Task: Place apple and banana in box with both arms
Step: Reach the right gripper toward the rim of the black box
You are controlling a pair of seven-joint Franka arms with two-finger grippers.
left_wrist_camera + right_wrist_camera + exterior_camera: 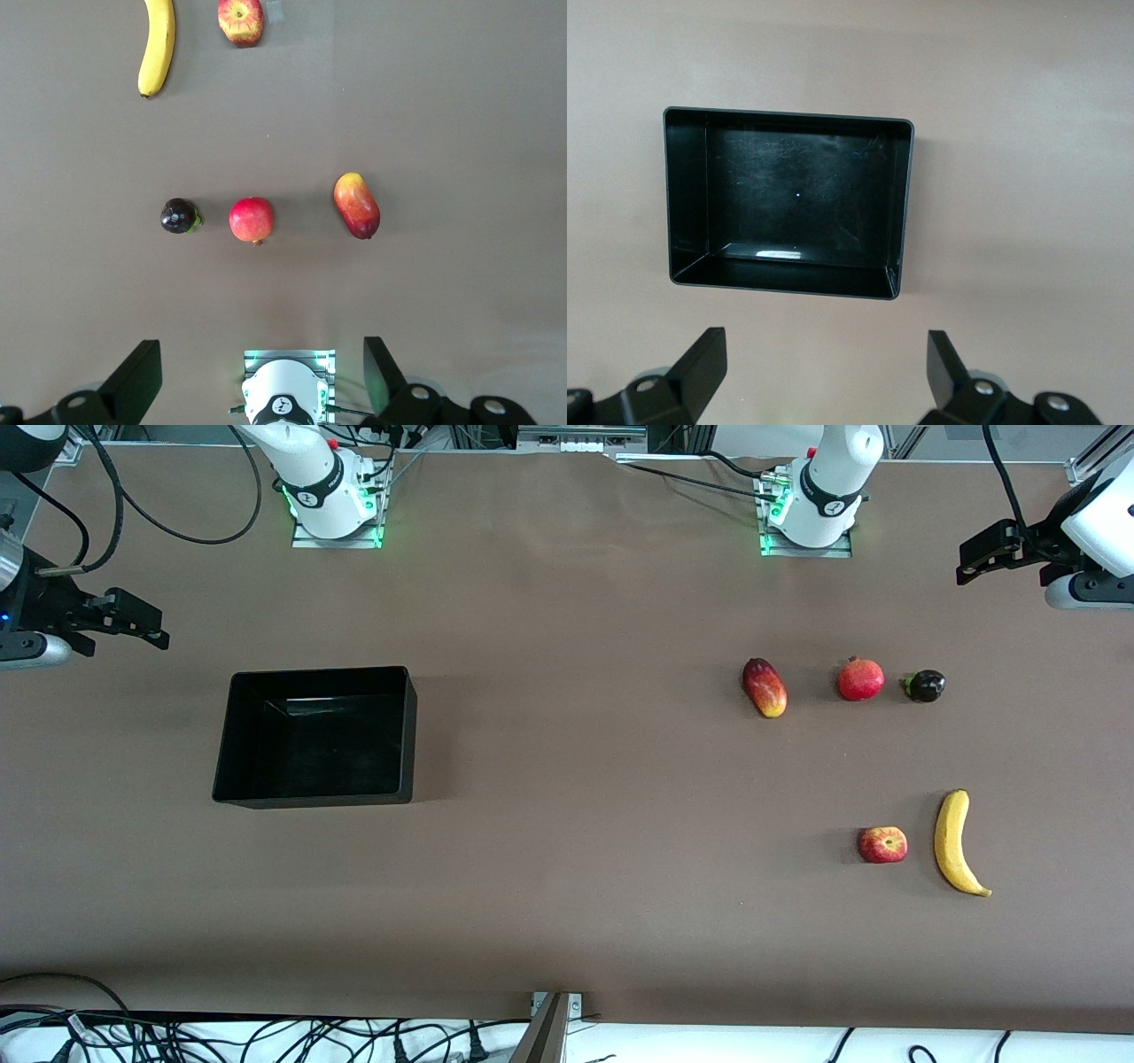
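The apple (882, 844) sits on the brown desk (567, 850) in the lower right of the front view, just beside the banana (957, 843), which lies closer to the frame's right edge, the two apart, not touching. Neither fruit has been picked up. The black box (316, 735) stands at centre left of the same view, open-topped and with nothing inside, well apart from both fruits.

Above the apple in the front view lies a row of three other fruits: a mango (765, 687), a pomegranate (860, 679) and a small dark fruit (925, 685).

The left gripper (970, 567) hangs at the upper right edge of the front view, fingers (133, 382) spread wide and holding nothing. The right gripper (146, 624) hangs at the upper left edge, its fingers (700, 367) also wide apart and holding nothing, with the box below its wrist camera.

By the look of it, the task has not begun: both fruits remain to be grasped, carried across and set in the box.
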